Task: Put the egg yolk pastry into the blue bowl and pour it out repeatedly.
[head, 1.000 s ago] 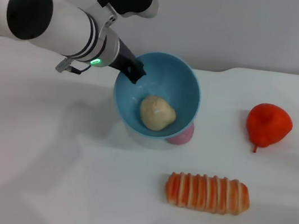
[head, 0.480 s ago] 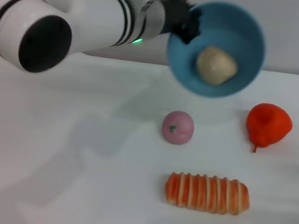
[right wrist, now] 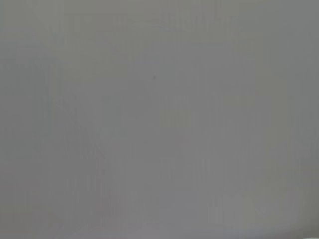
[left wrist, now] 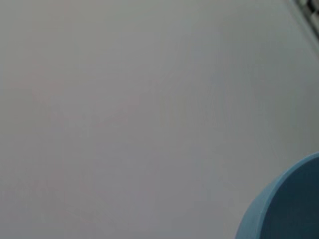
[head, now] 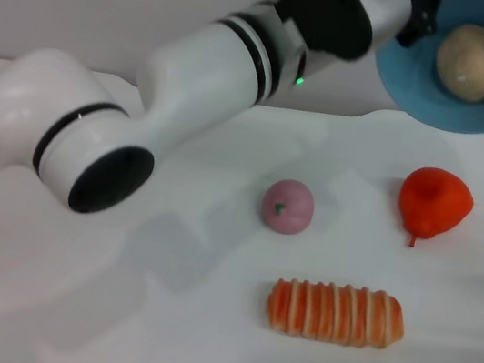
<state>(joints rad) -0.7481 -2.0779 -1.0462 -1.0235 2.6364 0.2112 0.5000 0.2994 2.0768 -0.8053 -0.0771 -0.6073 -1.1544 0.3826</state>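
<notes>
My left pincer [head: 421, 26], clamped on the rim of the raised, tilted blue bowl [head: 406, 74], has the pastry [head: 475, 62] lying inside beside it; loading done, pouring remains.

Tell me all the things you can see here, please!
blue bowl: one, light blue, lifted and tilted at the table's far right.
egg yolk pastry: one, beige, inside the bowl.
pink ball: one, pink with a green speck, middle of the table.
red fruit: one, red-orange, right of the ball.
striped bread: one, orange and cream, nearest the robot.
table: one, white.
left hand: one, dark, gripping the bowl's rim.
right hand: not in view.
</notes>
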